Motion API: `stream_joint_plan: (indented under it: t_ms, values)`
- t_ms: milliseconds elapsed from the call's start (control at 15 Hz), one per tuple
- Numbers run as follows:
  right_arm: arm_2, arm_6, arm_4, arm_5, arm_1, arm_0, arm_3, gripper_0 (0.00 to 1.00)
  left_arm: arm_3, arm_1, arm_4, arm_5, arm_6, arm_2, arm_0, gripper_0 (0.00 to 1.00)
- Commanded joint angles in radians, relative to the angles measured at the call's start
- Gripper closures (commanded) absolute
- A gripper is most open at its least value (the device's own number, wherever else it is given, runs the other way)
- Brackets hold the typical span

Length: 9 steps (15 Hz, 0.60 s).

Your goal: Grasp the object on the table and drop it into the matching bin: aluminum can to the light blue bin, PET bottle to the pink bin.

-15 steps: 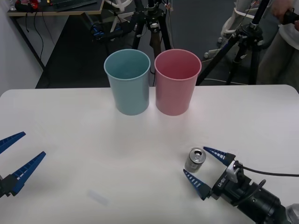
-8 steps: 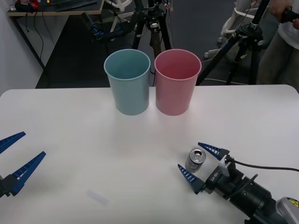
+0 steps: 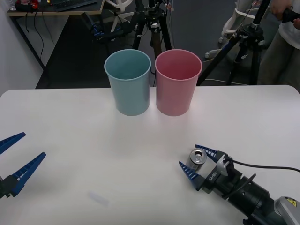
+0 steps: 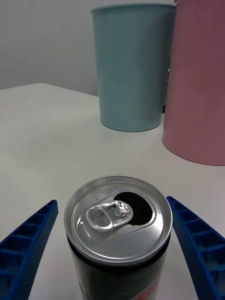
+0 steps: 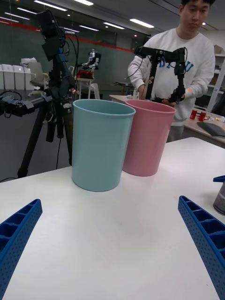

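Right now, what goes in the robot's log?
right gripper: open, straddling aluminum can | left gripper: open, idle | light blue bin: waiting

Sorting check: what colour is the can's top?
Shiny silver, on the aluminum can; the right wrist view shows it best.

The aluminum can (image 4: 117,234) is cut off below its shoulder in the right wrist view; in the left wrist view, only a sliver (image 5: 220,199) shows at the edge.
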Motion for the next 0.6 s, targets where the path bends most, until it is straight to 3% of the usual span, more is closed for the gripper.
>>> stream_joint_plan:
  t_ms: [67,600]
  values:
    - [0.0,0.0,-0.001,0.0,-0.001,0.0,-0.001,1.0,0.0,0.0,0.0,0.0,0.0,0.0,0.0,0.0]
    - [-0.006,0.002,-0.001,-0.003,-0.001,-0.002,0.0,1.0,0.0,0.0,0.0,0.0,0.0,0.0,0.0,0.0]
